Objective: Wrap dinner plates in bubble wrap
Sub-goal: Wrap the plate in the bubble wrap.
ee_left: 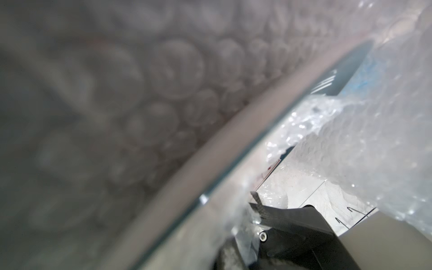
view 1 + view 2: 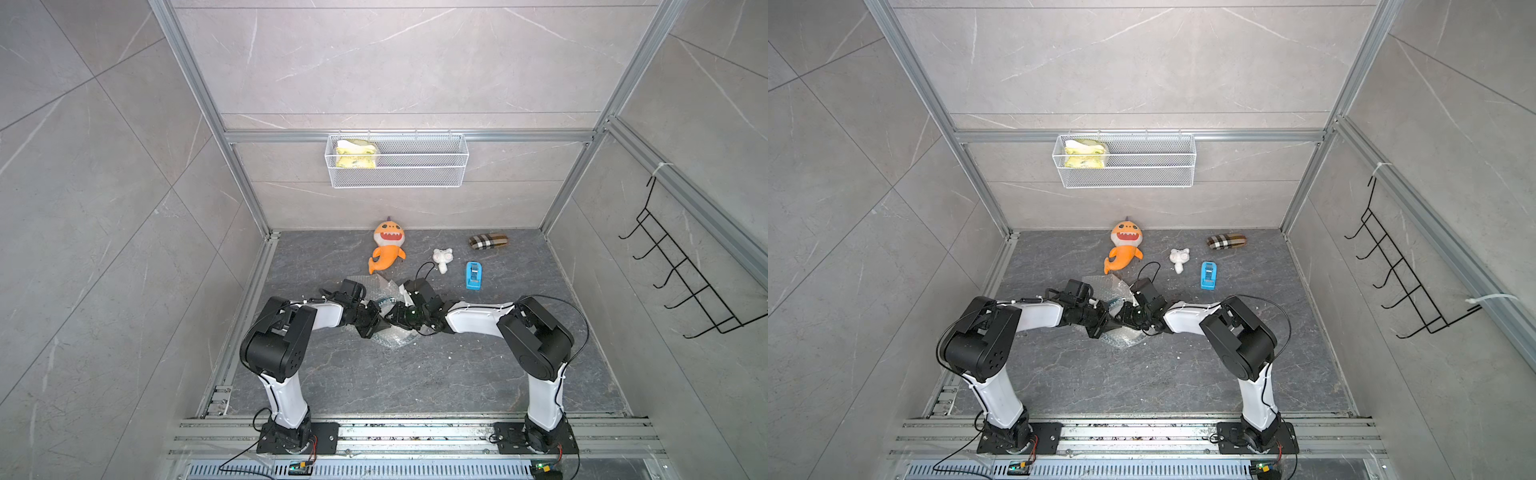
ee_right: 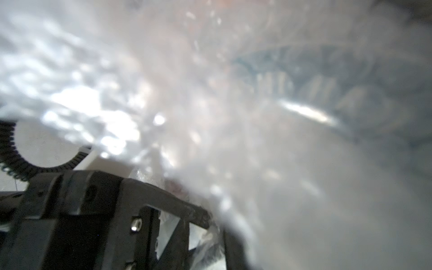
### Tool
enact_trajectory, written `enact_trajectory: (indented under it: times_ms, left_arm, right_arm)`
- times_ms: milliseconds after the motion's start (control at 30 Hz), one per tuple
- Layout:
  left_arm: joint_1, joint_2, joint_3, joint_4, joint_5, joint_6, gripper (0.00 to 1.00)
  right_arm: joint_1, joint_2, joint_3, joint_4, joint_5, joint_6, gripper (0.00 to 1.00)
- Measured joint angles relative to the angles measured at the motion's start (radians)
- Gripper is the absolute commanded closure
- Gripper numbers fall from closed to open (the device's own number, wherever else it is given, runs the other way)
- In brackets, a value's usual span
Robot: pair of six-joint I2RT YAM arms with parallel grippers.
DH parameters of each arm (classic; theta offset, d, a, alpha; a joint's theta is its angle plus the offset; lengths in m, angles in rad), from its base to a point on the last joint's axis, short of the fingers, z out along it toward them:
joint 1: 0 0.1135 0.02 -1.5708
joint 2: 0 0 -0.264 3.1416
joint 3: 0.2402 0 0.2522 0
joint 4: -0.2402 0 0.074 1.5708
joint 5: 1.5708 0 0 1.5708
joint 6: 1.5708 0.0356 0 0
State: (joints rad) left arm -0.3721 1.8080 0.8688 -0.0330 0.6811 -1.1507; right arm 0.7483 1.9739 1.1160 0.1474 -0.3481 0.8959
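The dinner plate [image 2: 386, 300] shows only as a sliver of dark green rim with white lettering between the two wrists, in both top views. The crinkly clear bubble wrap [image 2: 395, 338] lies under and around it. My left gripper [image 2: 376, 322] and right gripper [image 2: 392, 318] meet tip to tip over the bundle. In the left wrist view the plate's rim [image 1: 346, 70] runs diagonally with bubble wrap [image 1: 374, 140] on both sides, and the left gripper [image 1: 243, 210] is shut on film. In the right wrist view bubble wrap [image 3: 93, 105] veils the green rim [image 3: 327, 77]. Wrap sits between the right gripper's [image 3: 210, 233] jaws, whose gap is blurred.
Behind the bundle lie an orange shark plush [image 2: 386, 247], a small white toy [image 2: 441, 258], a blue tape dispenser [image 2: 473, 275] and a plaid case [image 2: 488, 242]. A wire basket [image 2: 397, 183] hangs on the back wall. A black hook rack [image 2: 685, 266] is on the right wall.
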Motion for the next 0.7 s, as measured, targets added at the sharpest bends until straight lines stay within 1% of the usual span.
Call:
enact_trajectory:
  times_ms: [133,333,567,700]
  left_arm:
    - [0.016,-0.002,0.028,-0.077,-0.009,0.015,1.00]
    - [0.029,-0.008,0.050,-0.113,-0.050,0.015,1.00]
    - [0.030,-0.004,0.059,-0.040,-0.083,0.005,1.00]
    - [0.028,0.029,0.055,0.001,-0.085,0.007,1.00]
  right_arm:
    - [0.000,0.014,-0.011,0.026,-0.007,-0.001,0.77]
    - [-0.002,0.016,-0.013,0.032,-0.011,-0.002,0.78]
    - [-0.001,0.016,-0.013,0.023,-0.035,-0.002,0.78]
    - [-0.001,0.014,-0.013,0.021,-0.042,-0.005,0.72]
